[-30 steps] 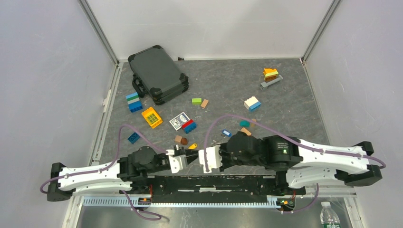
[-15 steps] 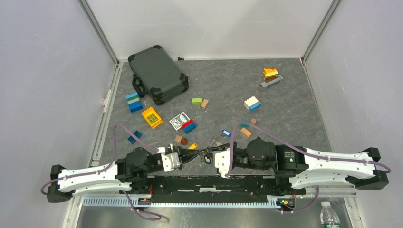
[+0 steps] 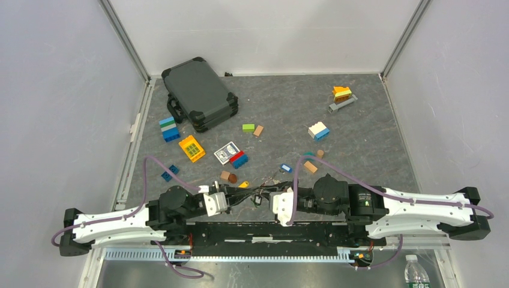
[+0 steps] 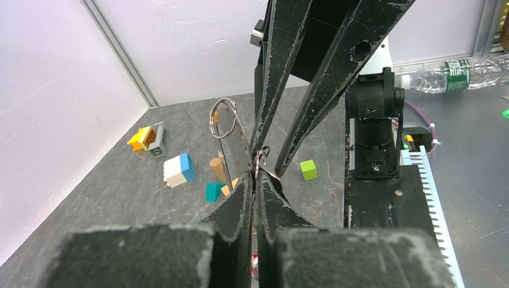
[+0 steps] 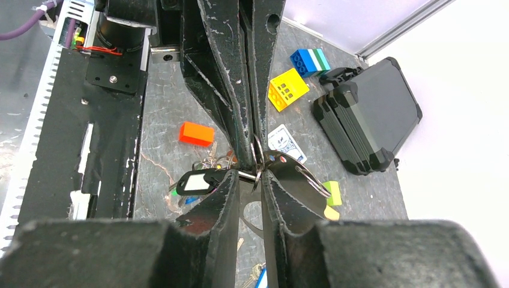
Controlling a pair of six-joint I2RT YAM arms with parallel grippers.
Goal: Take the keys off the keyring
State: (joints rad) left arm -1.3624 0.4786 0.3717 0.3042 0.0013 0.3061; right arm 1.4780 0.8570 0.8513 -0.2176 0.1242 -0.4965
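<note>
- Top view: the left gripper (image 3: 243, 195) and right gripper (image 3: 258, 199) meet tip to tip at the near edge of the grey stone-patterned table (image 3: 366, 144). The thin grey metal keyring (image 3: 251, 194) is between them. Open tabletop lies to the far right. A dark grey hard case (image 3: 199, 93) is latched shut by the far-left corner, its contents hidden.
- Left wrist view: the left gripper (image 4: 254, 182) is pressed closed on the keyring (image 4: 262, 156). A flat silver metal tag (image 4: 235, 150) stands beside it.
- Right wrist view: the right gripper (image 5: 252, 182) leaves a narrow gap with the ring wire in it; I cannot tell whether it pinches. The small coloured-head keys (image 5: 211, 163) and a black plastic tag (image 5: 197, 181) hang left, high above bare table.
</note>
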